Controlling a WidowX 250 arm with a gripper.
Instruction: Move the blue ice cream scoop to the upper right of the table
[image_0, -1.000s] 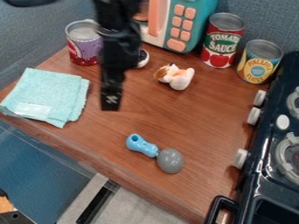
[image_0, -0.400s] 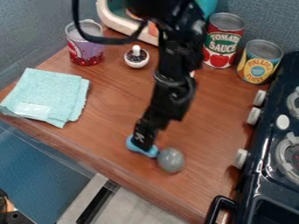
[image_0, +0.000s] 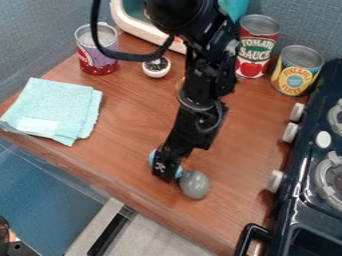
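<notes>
While the scoop (image_0: 194, 185) keeps its place, the gripper (image_0: 165, 174) has lowered.

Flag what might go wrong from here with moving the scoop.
The pincer covers most of the blue handle of the scoop, so an off-centre grip would be hard to spot, and the round grey head could swing or droop once lifted.

Toward the upper right, the tomato sauce can and the pineapple can stand close together; a low carry might knock one.
</notes>
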